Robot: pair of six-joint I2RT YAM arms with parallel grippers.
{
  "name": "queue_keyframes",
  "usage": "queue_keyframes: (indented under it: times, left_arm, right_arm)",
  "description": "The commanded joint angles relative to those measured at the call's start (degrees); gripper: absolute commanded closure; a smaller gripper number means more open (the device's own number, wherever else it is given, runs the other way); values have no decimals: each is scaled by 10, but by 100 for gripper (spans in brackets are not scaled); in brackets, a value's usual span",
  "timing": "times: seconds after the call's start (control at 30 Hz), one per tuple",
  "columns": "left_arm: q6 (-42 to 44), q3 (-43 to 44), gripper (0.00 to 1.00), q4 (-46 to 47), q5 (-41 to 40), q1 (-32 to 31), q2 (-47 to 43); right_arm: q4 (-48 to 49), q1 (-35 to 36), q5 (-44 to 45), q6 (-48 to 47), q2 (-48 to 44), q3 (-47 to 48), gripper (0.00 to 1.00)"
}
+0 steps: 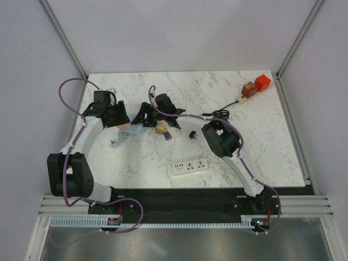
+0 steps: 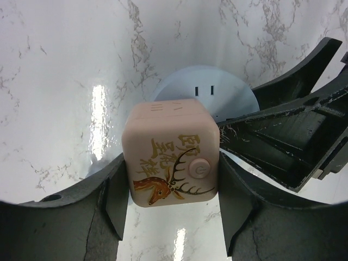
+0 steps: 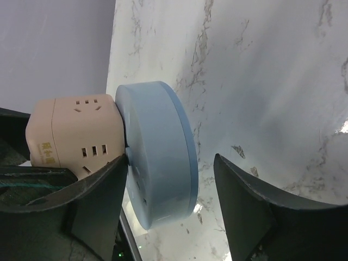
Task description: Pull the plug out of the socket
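Observation:
A pink cube adaptor [image 2: 168,152] with a deer picture and a round button is plugged against a light-blue round socket disc [image 2: 206,87] on the marble table. My left gripper [image 2: 173,190] is shut on the cube, with a finger pressed to each side. My right gripper [image 3: 169,163] is open, and its fingers straddle the blue disc [image 3: 157,147]. Its left finger sits at the seam with the cube [image 3: 70,136], and its right finger stands apart from the disc. In the top view both grippers meet at the left middle of the table, left [image 1: 123,123] and right [image 1: 143,117].
A white power strip [image 1: 191,166] lies near the front edge. A small yellow adaptor [image 1: 161,128] and two small dark plugs [image 1: 193,134] lie right of the grippers. A red and brown plug block on a white strip [image 1: 254,87] sits at the back right, with a black cable [image 1: 217,115].

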Motion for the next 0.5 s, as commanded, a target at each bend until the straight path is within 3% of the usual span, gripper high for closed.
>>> queue_keyframes:
  times: [0.0,0.1,0.27,0.3,0.4,0.47]
  left_arm:
    - [-4,7,98,53,32,1,-33]
    - [-4,4,98,55,34,2,-35]
    - [-5,2,98,55,36,2,-35]
    - [-5,2,98,56,36,1,-34]
    - [-7,1,98,57,34,2,-36]
    - [-7,0,98,58,32,3,-39]
  right_arm:
    - [93,9,-8,35,8,-18,32]
    - [117,12,-1,44,7,-26,47]
    - [141,14,11,63,11,-32,64]
    - [133,15,15,66,14,-29,76]
    - [91,20,46,58,20,-19,100]
    - [51,27,78,43,20,-6,100]
